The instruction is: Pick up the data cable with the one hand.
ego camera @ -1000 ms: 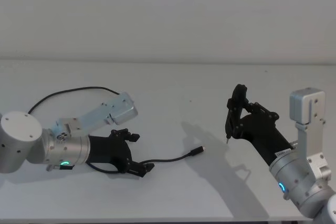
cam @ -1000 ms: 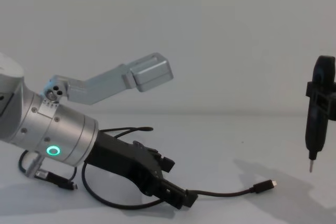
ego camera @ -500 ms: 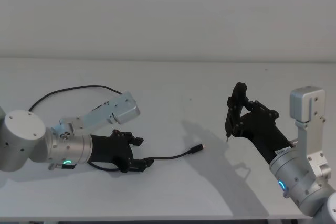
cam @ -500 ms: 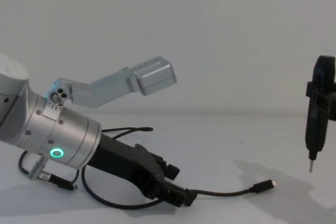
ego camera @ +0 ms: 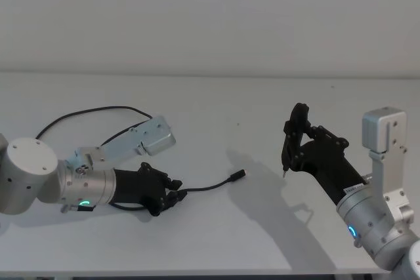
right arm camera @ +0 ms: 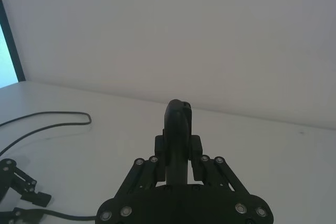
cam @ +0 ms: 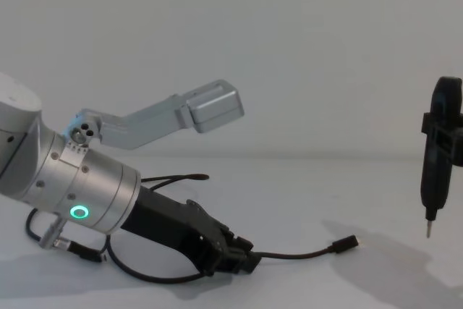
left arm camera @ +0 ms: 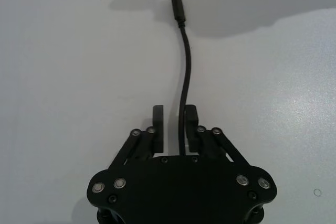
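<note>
The data cable [ego camera: 203,188] is a thin black cord lying on the white table [ego camera: 216,109], and its silver-tipped plug [ego camera: 237,175] points toward the table's middle. My left gripper [ego camera: 174,191] lies low on the table with its fingers drawn in around the cord. In the left wrist view the data cable [left arm camera: 185,77] runs between the fingers of the left gripper [left arm camera: 174,116], against one finger [left arm camera: 191,119] and with a small gap to the other. In the chest view the left gripper [cam: 249,260] rests on the table and the cable [cam: 296,255] runs out of it.
My right gripper [ego camera: 298,155] hangs above the table's right side, shut on a black pen-like tool [ego camera: 292,137] with its tip pointing down. The cable's far part [ego camera: 85,115] loops behind the left arm. A grey bracket [ego camera: 147,137] sticks out from the left wrist.
The left gripper's fingers have narrowed from wide open to nearly closed around the cable. The plug end has slid a little toward the gripper and farther back. The right arm has not moved.
</note>
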`<state>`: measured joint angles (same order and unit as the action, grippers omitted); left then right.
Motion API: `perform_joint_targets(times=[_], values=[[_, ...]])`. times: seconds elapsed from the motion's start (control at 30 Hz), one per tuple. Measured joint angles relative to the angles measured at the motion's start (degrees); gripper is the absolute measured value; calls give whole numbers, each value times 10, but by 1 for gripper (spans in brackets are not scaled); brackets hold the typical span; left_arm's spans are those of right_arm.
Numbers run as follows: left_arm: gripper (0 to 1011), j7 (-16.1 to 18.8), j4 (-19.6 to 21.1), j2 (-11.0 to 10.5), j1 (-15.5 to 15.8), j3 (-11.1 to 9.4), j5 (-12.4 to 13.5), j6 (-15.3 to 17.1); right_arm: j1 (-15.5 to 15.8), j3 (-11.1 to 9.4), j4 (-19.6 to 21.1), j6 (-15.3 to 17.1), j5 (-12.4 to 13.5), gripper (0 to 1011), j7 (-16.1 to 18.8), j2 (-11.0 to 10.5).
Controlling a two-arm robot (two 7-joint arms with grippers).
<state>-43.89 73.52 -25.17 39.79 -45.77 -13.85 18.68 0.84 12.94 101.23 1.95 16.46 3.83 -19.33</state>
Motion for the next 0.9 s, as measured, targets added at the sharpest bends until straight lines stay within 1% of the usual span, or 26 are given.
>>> perform_joint_targets(times=[0.03, 0.1, 0.23, 0.27, 0.43, 0.53, 0.73, 0.9], values=[[231, 0, 0, 0, 0, 0, 0, 0, 0, 0, 0, 0, 0, 274, 0, 0], [152, 0, 0, 0, 0, 0, 0, 0, 0, 0, 0, 0, 0, 274, 0, 0], [53, 0, 0, 0, 0, 0, 0, 0, 0, 0, 0, 0, 0, 274, 0, 0], [44, 0, -1, 0, 0, 0, 0, 0, 0, 0, 0, 0, 0, 274, 0, 0], [40, 0, 0, 0, 0, 0, 0, 0, 0, 0, 0, 0, 0, 274, 0, 0], [40, 4, 2, -1, -3, 2, 1, -7, 1, -2, 3, -1, -1, 275, 0, 0], [39, 13, 12, -5, -11, 10, 3, -35, 2, -9, 17, -7, -1, 274, 3, -1], [39, 23, 23, -9, -21, 20, 5, -69, 3, -15, 31, -11, 5, 275, 10, -1]])
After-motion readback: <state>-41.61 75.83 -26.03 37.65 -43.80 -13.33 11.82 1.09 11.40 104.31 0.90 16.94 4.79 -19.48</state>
